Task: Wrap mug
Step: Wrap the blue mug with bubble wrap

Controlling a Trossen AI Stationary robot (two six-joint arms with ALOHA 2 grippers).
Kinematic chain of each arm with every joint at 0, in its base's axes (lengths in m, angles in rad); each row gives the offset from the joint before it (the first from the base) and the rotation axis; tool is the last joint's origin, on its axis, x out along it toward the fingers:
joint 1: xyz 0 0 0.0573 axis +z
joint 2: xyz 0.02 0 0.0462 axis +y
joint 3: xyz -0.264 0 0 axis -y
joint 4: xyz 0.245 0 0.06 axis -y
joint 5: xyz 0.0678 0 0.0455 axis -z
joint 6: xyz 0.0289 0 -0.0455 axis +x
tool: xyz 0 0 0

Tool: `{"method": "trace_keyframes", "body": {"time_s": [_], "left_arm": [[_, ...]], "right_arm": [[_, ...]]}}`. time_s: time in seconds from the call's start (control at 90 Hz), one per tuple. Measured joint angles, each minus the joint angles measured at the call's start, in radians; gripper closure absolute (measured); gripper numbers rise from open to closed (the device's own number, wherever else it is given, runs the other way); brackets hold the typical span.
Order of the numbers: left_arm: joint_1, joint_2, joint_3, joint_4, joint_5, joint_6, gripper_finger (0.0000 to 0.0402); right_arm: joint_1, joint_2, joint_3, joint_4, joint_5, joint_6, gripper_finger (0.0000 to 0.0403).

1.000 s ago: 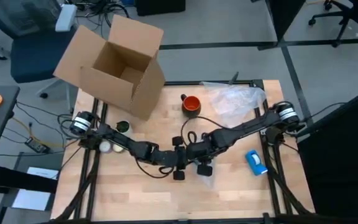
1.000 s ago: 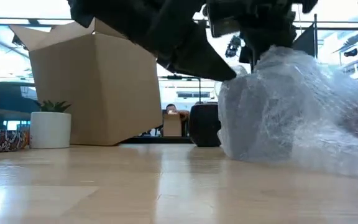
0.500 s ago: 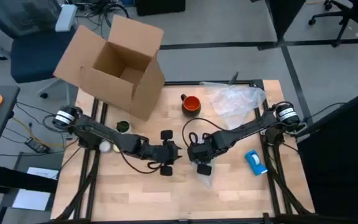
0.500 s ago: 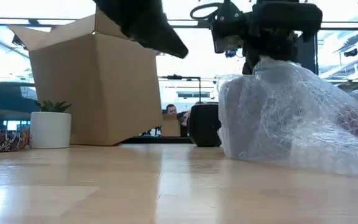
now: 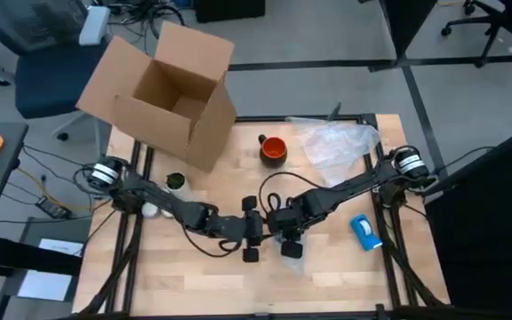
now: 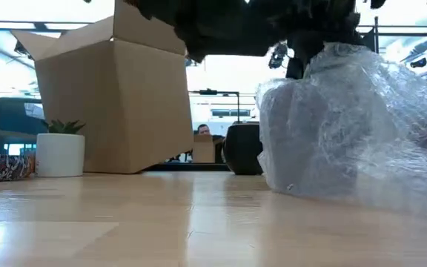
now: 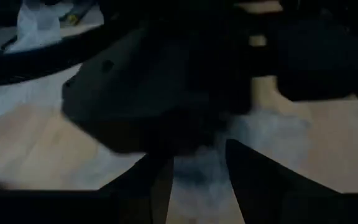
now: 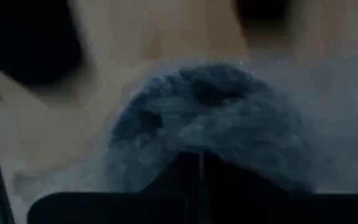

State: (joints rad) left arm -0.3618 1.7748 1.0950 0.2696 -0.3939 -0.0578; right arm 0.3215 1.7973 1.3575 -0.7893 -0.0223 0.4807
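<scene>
The orange-red mug (image 5: pixel 274 148) stands on its base at the table's far middle; in the low view it is the dark shape (image 6: pixel 243 148) behind the wrap. A clear bubble wrap sheet (image 5: pixel 336 142) runs from the far right toward the table's middle and rises there in a hump (image 6: pixel 332 126). My right gripper (image 5: pixel 283 235) is shut on the wrap's near end. Facing it from the left, my left gripper (image 5: pixel 253 231) is open. Its fingers (image 7: pixel 244 177) stand on either side of a bit of wrap (image 7: pixel 197 165); whether they touch it I cannot tell. My right gripper pinches a bunched fold of the bubble wrap (image 8: pixel 197 134) between its two shut fingers (image 8: pixel 191 180). It comes from the table's right side, slanting down. The held part is raised off the table, and the rest of the sheet trails back toward the far right (image 5: pixel 327 156).
An open cardboard box (image 5: pixel 163 93) stands tilted at the far left. A small potted plant (image 6: pixel 60 152) sits near it by the left edge. A blue tape dispenser (image 5: pixel 367 231) lies near the right edge. The near part of the table (image 5: pixel 238 284) is bare wood.
My left gripper drew back toward the table's left edge, then came back toward my right gripper, staying open. My right gripper kept its hold on the wrap, and the wrap's hump now stands a little higher in the low view.
</scene>
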Motion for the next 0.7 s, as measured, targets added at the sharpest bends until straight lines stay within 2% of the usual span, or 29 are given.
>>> {"method": "trace_keyframes", "body": {"time_s": [0.333, 0.7], "left_arm": [[0.011, 0.093, 0.001, 0.08, -0.002, 0.028, 0.0273], [0.01, 0.129, 0.002, 0.106, 0.006, 0.033, 0.0273]], "right_arm": [[0.031, -0.004, 0.0, 0.003, 0.037, 0.077, 0.0403], [0.102, -0.091, 0.0, -0.015, 0.161, 0.182, 0.0403]]}}
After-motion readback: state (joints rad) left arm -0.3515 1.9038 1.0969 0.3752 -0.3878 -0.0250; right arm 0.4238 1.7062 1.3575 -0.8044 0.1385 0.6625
